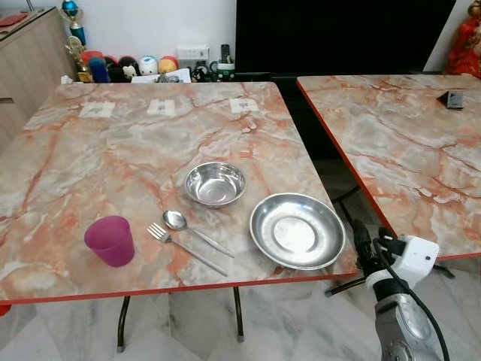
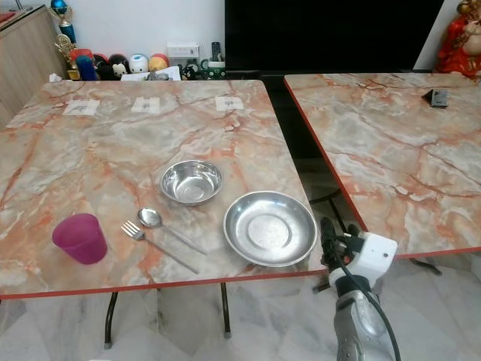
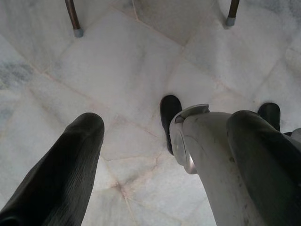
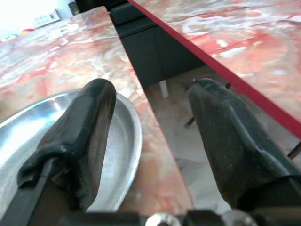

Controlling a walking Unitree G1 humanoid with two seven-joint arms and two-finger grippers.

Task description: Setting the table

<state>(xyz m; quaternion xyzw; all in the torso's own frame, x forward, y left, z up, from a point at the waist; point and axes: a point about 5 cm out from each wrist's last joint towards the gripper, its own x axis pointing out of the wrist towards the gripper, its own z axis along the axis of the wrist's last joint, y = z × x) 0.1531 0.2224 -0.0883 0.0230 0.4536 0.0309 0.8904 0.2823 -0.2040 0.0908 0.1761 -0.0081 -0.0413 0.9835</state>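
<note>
Steel plate (image 1: 297, 230): lower centre-right of the left eye view, at the marble table's (image 1: 113, 165) near right corner.
Right gripper (image 4: 150, 141): lower right, just off that corner; plate rim lies just ahead of its left finger.
Right jaws: wide apart, holding nothing.
Nearer arm: right.
Left gripper (image 3: 164, 155): hangs idle over the floor, spread, empty.
Steel bowl (image 1: 216, 183), spoon (image 1: 194, 230), fork (image 1: 184, 247), purple cup (image 1: 110, 241): left of plate, the bowl further back, the rest along the table's near edge.

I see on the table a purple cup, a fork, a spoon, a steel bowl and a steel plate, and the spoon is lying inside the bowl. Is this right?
Not quite. The spoon is not inside the bowl; it lies on the table beside the fork, between the purple cup and the steel plate. The left eye view shows this. The rest is right.
</note>
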